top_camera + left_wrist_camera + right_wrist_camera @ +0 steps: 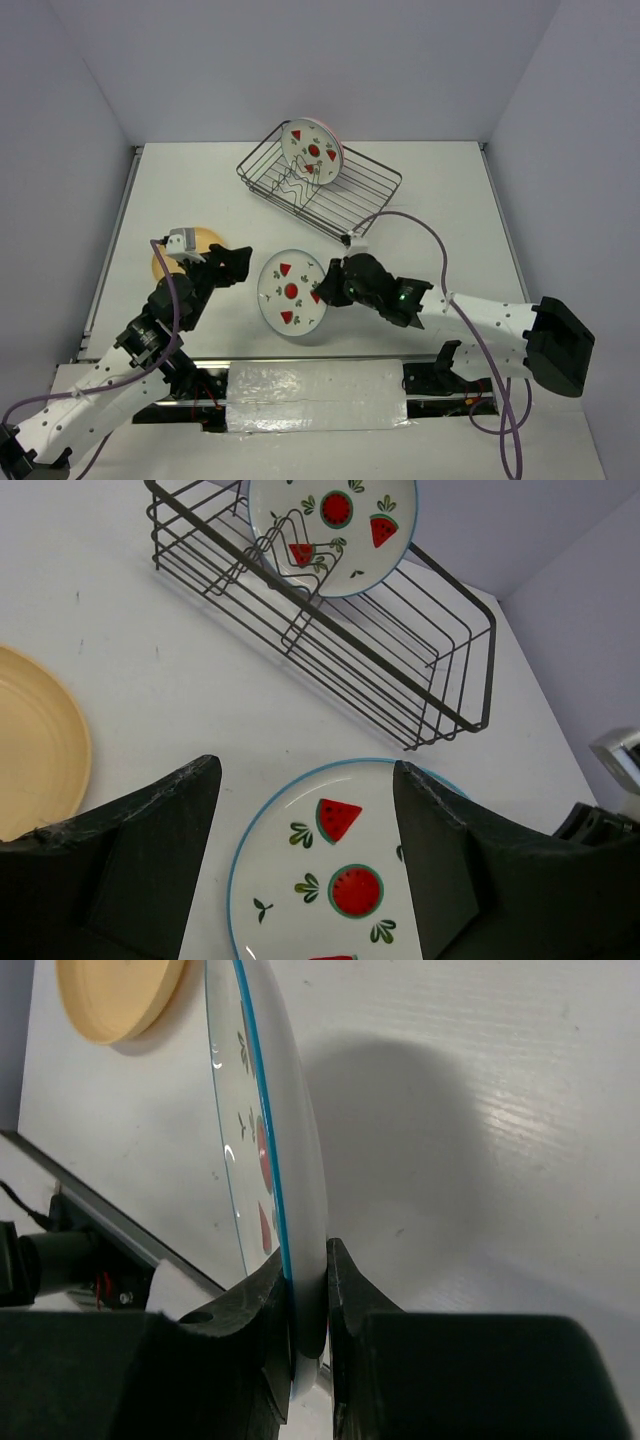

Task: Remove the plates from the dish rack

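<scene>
The dark wire dish rack (372,190) stands at the back of the table. A fruit-print plate (310,152) stands upright in it, with the pink plate (338,142) just behind. The tan-orange plate (203,240) lies flat at the left, partly hidden by my left arm. My right gripper (326,286) is shut on the rim of the second fruit-print plate (290,292) and holds it tilted above the table; the right wrist view shows the rim (290,1160) edge-on between the jaws (307,1265). My left gripper (236,262) is open and empty beside that plate (340,870), between it and the tan-orange plate (35,745).
The rack (440,670) and its upright fruit plate (333,520) show in the left wrist view. A purple cable (420,225) loops over the table right of the rack. Grey walls close the left, back and right. A rail runs along the near edge (310,385).
</scene>
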Robot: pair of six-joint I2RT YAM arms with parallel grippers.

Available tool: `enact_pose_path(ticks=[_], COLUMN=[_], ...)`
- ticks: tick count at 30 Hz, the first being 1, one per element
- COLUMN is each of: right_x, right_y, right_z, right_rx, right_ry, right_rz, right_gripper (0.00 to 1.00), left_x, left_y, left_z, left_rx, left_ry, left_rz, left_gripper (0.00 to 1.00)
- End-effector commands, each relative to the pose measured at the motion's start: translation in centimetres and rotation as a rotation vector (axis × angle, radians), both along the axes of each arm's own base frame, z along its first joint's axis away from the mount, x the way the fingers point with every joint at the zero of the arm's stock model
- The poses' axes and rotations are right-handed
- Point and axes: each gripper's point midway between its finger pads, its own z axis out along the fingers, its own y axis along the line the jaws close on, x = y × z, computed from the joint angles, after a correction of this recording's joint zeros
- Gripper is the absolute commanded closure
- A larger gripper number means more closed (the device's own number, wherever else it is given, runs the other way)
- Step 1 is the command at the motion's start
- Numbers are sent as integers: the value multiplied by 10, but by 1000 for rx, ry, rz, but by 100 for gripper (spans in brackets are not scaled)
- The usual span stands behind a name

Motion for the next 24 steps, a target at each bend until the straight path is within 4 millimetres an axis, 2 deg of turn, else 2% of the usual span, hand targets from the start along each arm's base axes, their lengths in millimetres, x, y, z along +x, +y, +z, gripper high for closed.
enact_pose_path(ticks=[1,2,6,7,16,19,22,24], right_x=[30,27,28,29,38,40,39,37], right_y=[9,8,16,18,30,31,42,46], right_z=[90,80,77,70,56,46,40,28], right_rx=[332,333,373,358,413,433,451,437], right_ry=[-137,-124,-90,-76,1,42,69,98], right_rz=[-244,-244,-253,-260,-321,-357,-334,-324], right_gripper=[100,100,100,100,100,100,100,100], left_x=[1,1,-1,-1,0,0,1,1], left_y=[7,9,10,11,11,10,10,11], left_z=[19,21,22,22,21,21,20,19], left_rx=[-16,-18,-24,-24,-20,-19,-16,-15], left_ry=[-51,-56,-63,-62,-54,-53,-53,-47], left_rz=[38,41,43,49,52,49,52,56], left_gripper=[18,18,19,19,19,19,19,19])
